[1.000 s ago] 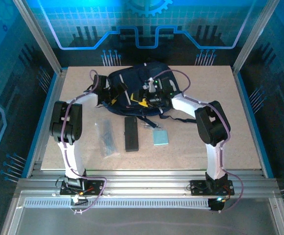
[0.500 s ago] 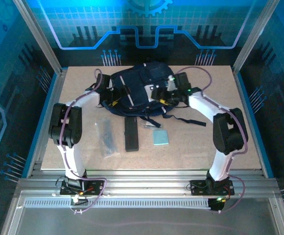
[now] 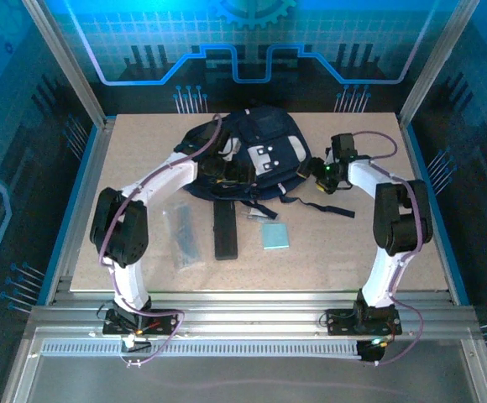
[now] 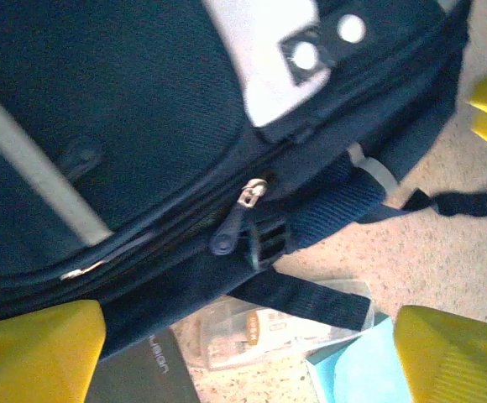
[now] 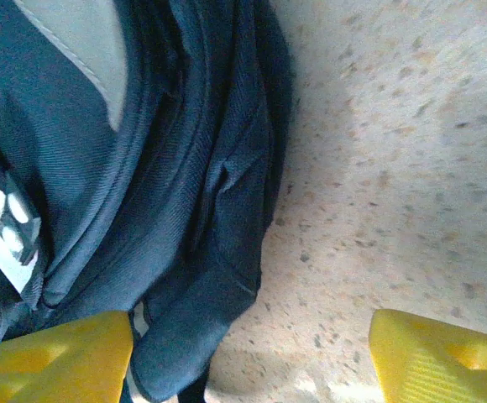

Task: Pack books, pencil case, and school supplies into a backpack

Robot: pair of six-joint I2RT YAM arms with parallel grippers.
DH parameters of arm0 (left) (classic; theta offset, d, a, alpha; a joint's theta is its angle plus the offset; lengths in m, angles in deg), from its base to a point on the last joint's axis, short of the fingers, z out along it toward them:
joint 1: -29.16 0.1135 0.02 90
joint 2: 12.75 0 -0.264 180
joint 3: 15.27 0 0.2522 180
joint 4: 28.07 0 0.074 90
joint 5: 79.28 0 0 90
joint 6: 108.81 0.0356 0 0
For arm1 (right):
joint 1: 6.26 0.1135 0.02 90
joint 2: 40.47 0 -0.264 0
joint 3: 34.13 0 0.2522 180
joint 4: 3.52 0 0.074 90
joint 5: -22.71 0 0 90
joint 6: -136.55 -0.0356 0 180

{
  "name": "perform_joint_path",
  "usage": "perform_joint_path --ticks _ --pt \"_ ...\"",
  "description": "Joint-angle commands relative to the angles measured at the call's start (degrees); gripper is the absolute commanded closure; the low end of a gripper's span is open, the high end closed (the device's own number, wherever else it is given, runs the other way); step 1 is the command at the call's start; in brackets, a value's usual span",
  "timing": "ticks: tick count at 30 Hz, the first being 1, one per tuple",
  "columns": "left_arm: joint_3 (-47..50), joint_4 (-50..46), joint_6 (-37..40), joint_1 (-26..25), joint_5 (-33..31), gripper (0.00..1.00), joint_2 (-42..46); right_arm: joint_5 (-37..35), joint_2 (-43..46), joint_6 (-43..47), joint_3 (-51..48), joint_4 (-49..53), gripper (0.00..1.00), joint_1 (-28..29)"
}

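The navy backpack (image 3: 256,151) lay at the far middle of the counter (image 3: 353,252), and its zip pull (image 4: 252,191) sat on a seam that looked closed. Just in front lay the black pencil case (image 3: 224,229), the grey ruler strip (image 3: 183,237) and the light-blue pad (image 3: 274,237), none yet packed. The left tool (image 4: 243,357) hung over the pack's near edge, jaws apart and empty. The right tool (image 5: 248,357) hung at its right side, likewise apart. A strap (image 4: 302,298) crossed a clear packet (image 4: 252,332), so tugging the pack could drag the packet along. A grab at the zip might pinch loose fabric instead.
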Motion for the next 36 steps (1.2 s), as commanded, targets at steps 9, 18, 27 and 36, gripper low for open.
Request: perform_joint_path --ticks 9,18,27,36 --pt "-14.6 -9.1 11.6 -3.9 -7.1 0.5 -14.4 5.7 -6.7 -9.2 -1.2 -11.1 0.65 2.1" --pt "-18.6 -8.0 12.7 -3.9 -10.9 0.66 -20.7 6.6 -7.7 -9.2 -3.4 -12.9 0.91 1.3" --pt "-17.1 -9.2 14.0 -4.6 -9.5 0.67 -23.2 6.1 -7.5 -8.0 -2.6 -11.5 0.92 1.3" --pt "-21.6 -16.7 14.0 -4.6 -12.5 0.58 -30.2 5.2 -6.3 -6.7 -1.4 -9.5 0.94 1.1"
